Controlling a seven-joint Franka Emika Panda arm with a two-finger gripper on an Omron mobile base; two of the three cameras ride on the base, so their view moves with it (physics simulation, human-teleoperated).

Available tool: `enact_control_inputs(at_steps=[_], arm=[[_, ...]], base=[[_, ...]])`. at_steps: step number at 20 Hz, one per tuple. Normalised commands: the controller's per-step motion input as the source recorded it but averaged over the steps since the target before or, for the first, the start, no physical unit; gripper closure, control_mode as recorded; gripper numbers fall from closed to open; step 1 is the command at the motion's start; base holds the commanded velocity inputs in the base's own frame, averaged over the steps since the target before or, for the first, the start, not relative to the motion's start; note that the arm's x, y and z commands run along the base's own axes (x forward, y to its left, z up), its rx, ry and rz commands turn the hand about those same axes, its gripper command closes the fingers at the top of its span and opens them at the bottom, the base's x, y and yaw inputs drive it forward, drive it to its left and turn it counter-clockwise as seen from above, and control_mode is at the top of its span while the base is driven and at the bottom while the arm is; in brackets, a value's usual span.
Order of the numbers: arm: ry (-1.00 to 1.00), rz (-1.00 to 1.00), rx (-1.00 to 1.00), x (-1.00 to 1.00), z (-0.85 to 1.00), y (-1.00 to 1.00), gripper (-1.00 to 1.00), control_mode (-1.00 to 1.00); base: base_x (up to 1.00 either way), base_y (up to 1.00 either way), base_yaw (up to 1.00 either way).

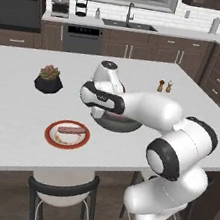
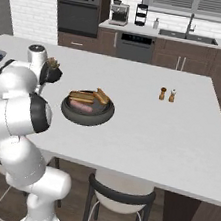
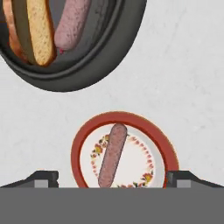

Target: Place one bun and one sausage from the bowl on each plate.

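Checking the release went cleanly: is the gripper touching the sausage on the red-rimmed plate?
Apart. In the hand view the fingertips stand wide at either side, with the sausage lying on the red-rimmed plate well between them, touched by neither.

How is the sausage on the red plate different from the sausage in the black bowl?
The sausage on the red-rimmed plate lies alone; the sausage in the bowl lies beside buns. The plate is flat and patterned, the bowl dark and deep-sided. Both sausages are pinkish-brown with rounded ends.
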Motion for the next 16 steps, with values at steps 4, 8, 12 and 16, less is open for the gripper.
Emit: enact_control_inputs(at_steps=[4, 8, 12, 16], arm=[[0.00, 0.31, -0.04, 0.13, 0.64, -0.89, -1.00, -1.00], [0.00, 0.45, -0.15, 0.15, 0.26, -0.97, -1.00, -1.00], [-0.09, 0.55, -0.21, 0.03, 0.02, -0.93, -1.00, -1.00], [-0.11, 0.65, -0.21, 0.20, 0.00, -0.69, -1.00, -1.00]], base=[[0.00, 0.00, 0.00], [0.00, 0.00, 0.00], [0.00, 0.00, 0.00], [0.00, 0.00, 0.00]])
